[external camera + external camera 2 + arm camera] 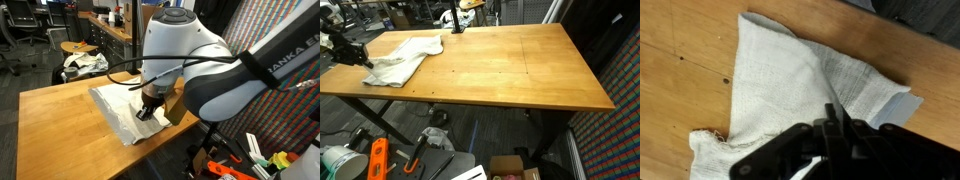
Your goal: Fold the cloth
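Observation:
A pale grey-white cloth [113, 104] lies rumpled on the wooden table [55, 125]. In an exterior view it sits at the table's far left corner [405, 58]. In the wrist view the cloth [780, 80] forms a rough triangle with creases running toward the fingertips. My gripper [147, 112] is down at the cloth's edge, with its black fingers pressed together [830, 108] and apparently pinching the fabric. In an exterior view the gripper [360, 58] is at the table's left edge, touching the cloth's end.
The table top [510, 70] is bare wood to the right of the cloth. A stool with a bundle of cloths [82, 62] stands behind the table. Boxes and tools [380, 158] lie by the table's near edge.

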